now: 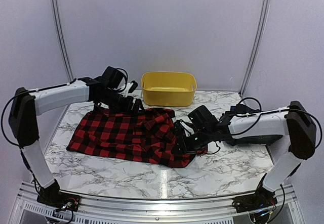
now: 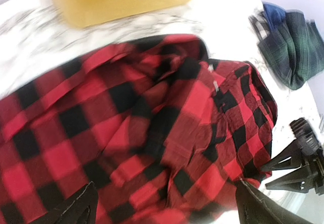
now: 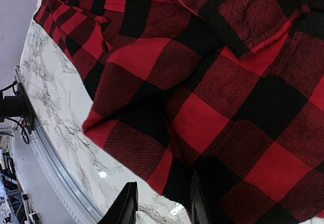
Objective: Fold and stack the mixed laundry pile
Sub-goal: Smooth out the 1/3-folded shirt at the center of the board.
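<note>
The red-and-black checked garment (image 1: 126,135) lies spread and rumpled on the marble table (image 1: 126,178). My left gripper (image 1: 135,104) hovers over its back edge. In the left wrist view it (image 2: 164,210) stands wide open just above the checked cloth (image 2: 152,128), holding nothing. My right gripper (image 1: 183,140) is at the garment's right edge. Its jaws (image 3: 163,206) are apart, with the cloth's hem (image 3: 152,168) hanging between them against the right finger (image 3: 200,204), and marble showing beside the left one. A dark green-navy tartan garment (image 2: 291,47) with navy cloth (image 2: 276,11) on it lies further right.
A yellow plastic tub (image 1: 168,87) stands at the back middle of the table, just behind the checked garment. A metal rail (image 1: 152,204) runs along the table's near edge. The right arm's body (image 1: 253,125) lies low over the table's right side.
</note>
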`<state>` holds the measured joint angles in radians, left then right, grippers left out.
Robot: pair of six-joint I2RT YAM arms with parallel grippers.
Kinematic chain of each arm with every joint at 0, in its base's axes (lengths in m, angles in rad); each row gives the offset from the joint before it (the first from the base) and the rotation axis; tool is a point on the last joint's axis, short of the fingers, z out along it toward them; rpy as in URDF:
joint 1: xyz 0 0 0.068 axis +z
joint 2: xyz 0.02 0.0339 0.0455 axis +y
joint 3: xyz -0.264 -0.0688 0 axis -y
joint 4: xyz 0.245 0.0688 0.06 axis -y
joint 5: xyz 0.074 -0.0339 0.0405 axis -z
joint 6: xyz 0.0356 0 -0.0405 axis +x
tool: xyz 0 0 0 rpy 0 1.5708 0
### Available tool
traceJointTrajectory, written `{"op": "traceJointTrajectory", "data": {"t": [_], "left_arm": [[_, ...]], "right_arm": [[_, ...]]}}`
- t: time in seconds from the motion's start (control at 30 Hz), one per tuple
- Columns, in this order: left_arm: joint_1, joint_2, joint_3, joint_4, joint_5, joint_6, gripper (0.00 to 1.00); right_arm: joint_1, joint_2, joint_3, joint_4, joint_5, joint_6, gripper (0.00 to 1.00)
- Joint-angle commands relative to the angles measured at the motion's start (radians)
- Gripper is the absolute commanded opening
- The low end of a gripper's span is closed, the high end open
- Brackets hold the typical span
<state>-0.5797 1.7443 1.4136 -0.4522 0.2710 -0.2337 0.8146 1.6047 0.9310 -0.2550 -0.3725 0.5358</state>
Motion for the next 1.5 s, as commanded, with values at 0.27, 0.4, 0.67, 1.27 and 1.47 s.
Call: {"op": "traceJointTrajectory", "data": {"t": [0.27,0.4,0.67,1.27,1.47], "left_arm": [[-0.158,0.312,0.269,-0.036,-0.155,0.283,0.93],[-0.172,0.4,0.348,-0.062,-0.228,0.303,0.7],[-0.178,0.301,0.343,-0.082,-0.166,0.33,0.0],[-0.022,-0.231,0.118,0.179,0.162,-0.064,0.0],[0.117,-0.21,0.076,0.252,0.102,-0.252,0.0]], "right_arm": [[-0.05,0.125,0.001,0.104,-0.092,0.08,0.24],[-0.05,0.087,0.008,0.094,-0.091,0.077,0.25],[-0.049,0.095,0.026,0.078,-0.094,0.039,0.24],[-0.048,0.255,-0.016,0.015,-0.043,-0.067,0.18],[-0.048,0.178,0.009,-0.065,-0.003,-0.106,0.22]]}}
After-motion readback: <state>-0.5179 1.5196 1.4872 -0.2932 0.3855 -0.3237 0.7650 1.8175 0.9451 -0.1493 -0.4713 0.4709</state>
